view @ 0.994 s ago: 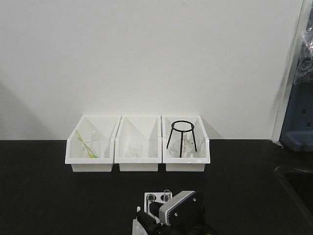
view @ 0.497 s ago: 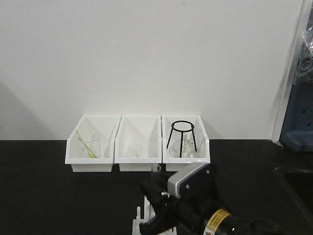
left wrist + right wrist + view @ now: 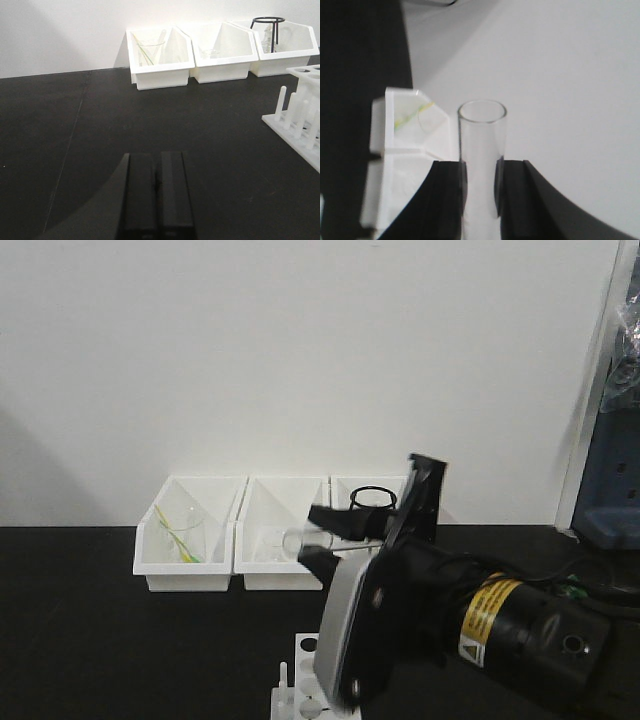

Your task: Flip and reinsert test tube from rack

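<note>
Across the black table (image 3: 75, 130), three white open-front bins (image 3: 220, 55) line the back wall. The right arm (image 3: 520, 635) stands in front of them, well above the small white rack (image 3: 300, 112) at the near edge. The right claw (image 3: 316, 537) is clamped narrow on the glass test tube (image 3: 481, 145), which lies roughly level in the air, clear of the rack, with its open mouth pointing away from the wrist. The left claw (image 3: 157, 160) hovers low over bare table, well apart from the rack, its fingers pressed together on nothing. The flip looks about half made, and the main risk is the grip. Smooth glass held only by two pads near one end could slide or swing as the wrist turns. On the way down, a tube slightly off a hole's axis would strike the top plate. With nothing steadying it, the light rack could shift or tip.
</note>
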